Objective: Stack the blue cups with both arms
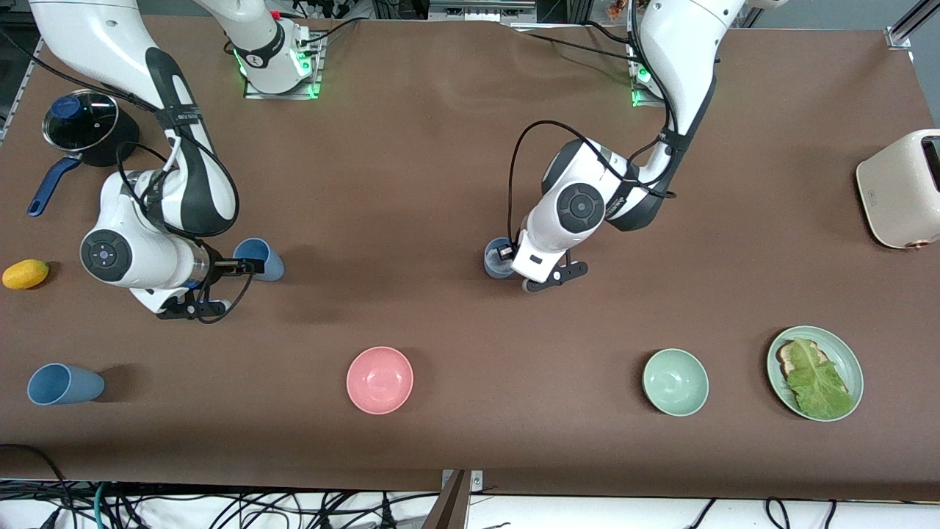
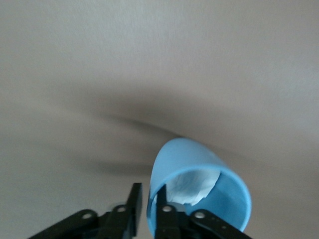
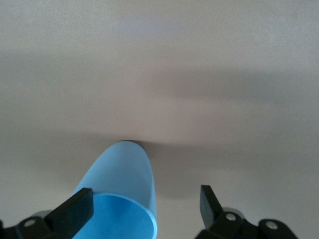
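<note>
Brown table (image 1: 455, 147) | right gripper (image 1: 246, 268) wide open around a tipped blue cup (image 1: 261, 258) at its arm's end | left gripper (image 2: 147, 209) narrowly parted, letting go of the mid-table cup's (image 1: 498, 258) rim | third cup (image 1: 64, 384) lies nearest the camera

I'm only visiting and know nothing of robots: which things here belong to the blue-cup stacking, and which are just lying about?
Job: released cup at left gripper; second cup inside open right gripper; third cup, on its side.
Lying about: pot, yellow fruit, pink bowl, green bowl, plate of food, toaster.
</note>
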Robot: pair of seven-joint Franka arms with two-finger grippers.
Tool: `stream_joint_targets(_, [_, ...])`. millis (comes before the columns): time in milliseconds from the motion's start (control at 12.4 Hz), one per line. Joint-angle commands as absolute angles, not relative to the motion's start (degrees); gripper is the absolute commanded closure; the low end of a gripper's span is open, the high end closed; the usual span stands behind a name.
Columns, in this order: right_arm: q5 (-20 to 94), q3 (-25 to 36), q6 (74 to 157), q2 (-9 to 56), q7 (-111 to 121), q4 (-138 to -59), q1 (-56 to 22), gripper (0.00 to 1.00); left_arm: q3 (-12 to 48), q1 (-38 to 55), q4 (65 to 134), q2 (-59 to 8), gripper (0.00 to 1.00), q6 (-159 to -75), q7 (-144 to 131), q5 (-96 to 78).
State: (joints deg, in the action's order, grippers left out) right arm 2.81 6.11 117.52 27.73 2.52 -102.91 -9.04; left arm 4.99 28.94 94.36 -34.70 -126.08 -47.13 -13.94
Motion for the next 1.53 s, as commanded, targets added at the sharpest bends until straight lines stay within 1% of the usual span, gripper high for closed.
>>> stream_joint_targets(0, [3.4, 6.2, 115.4, 25.9, 3.3, -102.7, -8.7, 0.04, 3.8, 27.9, 91.9, -33.0, 0.00, -120.2, -47.1, -11.0])
stream_joint_targets(161, [3.4, 6.3, 110.0, 25.8, 2.8, -100.0, -8.7, 0.04, 4.0, 24.1, 87.7, -31.8, 0.00, -111.3, -44.2, -7.2])
stream_joint_targets(322, [3.4, 6.8, 107.6, 25.4, 3.3, -99.5, -8.7, 0.04, 4.1, 19.0, 83.8, -31.0, 0.00, -103.0, -35.5, -7.8])
stream_joint_targets(563, [3.4, 6.9, 108.7, 24.9, 3.4, -102.6, -8.7, 0.04, 4.1, 10.0, 83.7, -28.4, 0.00, -96.7, -22.5, -7.8])
stream_joint_targets(804, [3.5, 6.9, 112.6, 24.9, 3.4, -105.4, -8.7, 0.05, 4.0, 1.6, 83.6, -26.4, 0.00, -92.9, -10.3, -7.2])
stream_joint_targets(965, [3.6, 6.9, 113.2, 25.2, 3.3, -105.6, -8.7, 0.18, 3.9, -3.7, 83.6, -24.8, 0.00, -89.9, -3.2, -6.4])
stream_joint_targets(1206, [4.9, 6.9, 113.3, 25.7, 3.3, -105.6, -8.7, 0.52, 3.8, -7.8, 83.6, -20.6, 0.00, -88.6, 4.6, -1.9])
stream_joint_targets(1286, [6.4, 6.9, 113.3, 25.9, 3.3, -105.6, -8.7, 0.59, 3.8, -9.5, 83.6, -18.8, 0.00, -87.0, 6.1, -1.5])
stream_joint_targets(1367, [6.5, 6.9, 113.4, 26.0, 3.3, -105.6, -8.7, 0.63, 3.8, -10.4, 83.5, -17.3, 0.00, -86.0, 7.2, -1.0])
stream_joint_targets(1447, [6.6, 6.9, 113.3, 25.9, 3.3, -105.6, -8.7, 0.72, 3.7, -11.3, 83.5, -15.7, 0.00, -85.8, 8.5, -0.9])
